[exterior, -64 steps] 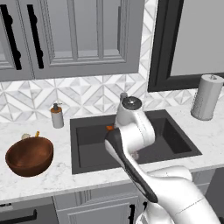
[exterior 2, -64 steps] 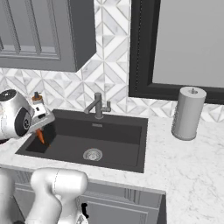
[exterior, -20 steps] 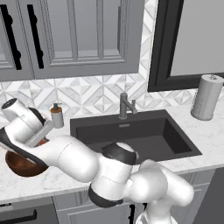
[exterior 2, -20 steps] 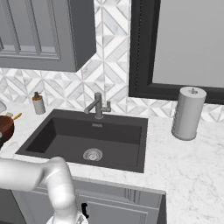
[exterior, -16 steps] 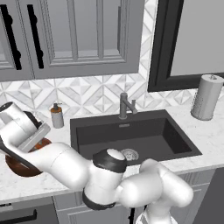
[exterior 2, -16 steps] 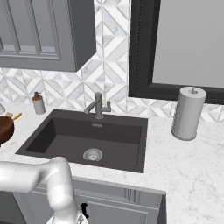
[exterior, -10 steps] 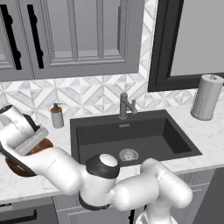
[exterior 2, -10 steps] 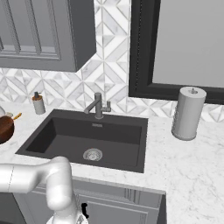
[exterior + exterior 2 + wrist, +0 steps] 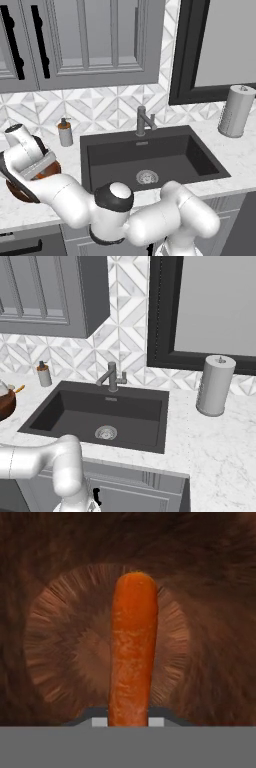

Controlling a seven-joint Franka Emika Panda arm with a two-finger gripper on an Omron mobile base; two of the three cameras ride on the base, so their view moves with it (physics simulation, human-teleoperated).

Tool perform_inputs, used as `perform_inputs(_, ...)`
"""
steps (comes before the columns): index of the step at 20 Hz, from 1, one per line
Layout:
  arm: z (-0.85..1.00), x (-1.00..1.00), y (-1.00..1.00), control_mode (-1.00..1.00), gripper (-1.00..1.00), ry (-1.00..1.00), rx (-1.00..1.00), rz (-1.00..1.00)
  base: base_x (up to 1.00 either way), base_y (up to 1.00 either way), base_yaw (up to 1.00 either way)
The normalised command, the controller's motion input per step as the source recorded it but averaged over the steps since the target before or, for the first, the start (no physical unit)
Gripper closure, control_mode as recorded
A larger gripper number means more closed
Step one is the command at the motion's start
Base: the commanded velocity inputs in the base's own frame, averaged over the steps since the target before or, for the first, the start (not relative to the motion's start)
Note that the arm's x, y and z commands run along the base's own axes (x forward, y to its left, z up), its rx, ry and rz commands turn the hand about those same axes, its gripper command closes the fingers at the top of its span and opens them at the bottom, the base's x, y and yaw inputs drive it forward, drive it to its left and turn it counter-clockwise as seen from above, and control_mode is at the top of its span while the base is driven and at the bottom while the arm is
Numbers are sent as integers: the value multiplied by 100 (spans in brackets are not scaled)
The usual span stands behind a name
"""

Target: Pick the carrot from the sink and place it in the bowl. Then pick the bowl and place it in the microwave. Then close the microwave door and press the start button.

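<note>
The orange carrot (image 9: 132,652) stands between my gripper (image 9: 129,722) fingers, its tip pointing down at the glossy reddish-brown floor of the bowl (image 9: 55,652). The gripper is shut on the carrot, just above the bowl's bottom. In the left base view my white hand (image 9: 29,152) reaches down into the bowl (image 9: 51,171) at the left end of the counter. From the right base view, the bowl's rim (image 9: 6,402) sits at the far left edge. The black sink (image 9: 150,155) lies to the right of the bowl. The microwave is out of view.
A soap bottle (image 9: 64,133) stands behind the bowl by the backsplash. The faucet (image 9: 142,121) rises at the back of the sink. A paper towel roll (image 9: 235,111) stands on the right counter. Grey cabinets (image 9: 80,40) hang above.
My hand has shifted slightly right and sunk lower into the bowl with the carrot still in it. The base and the counter things have stayed put.
</note>
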Motion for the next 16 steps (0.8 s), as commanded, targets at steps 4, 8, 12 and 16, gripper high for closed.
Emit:
perform_inputs(4,-4,0,0,-100,-100,0,11,-2,0,0,0)
perform_inputs(8,0,0,-1,-100,-100,0,12,-4,0,0,0)
perform_inputs(12,8,-6,-20,-100,-100,0,10,-12,0,0,0)
perform_inputs(16,18,-24,-41,-100,-100,0,11,-24,0,0,0)
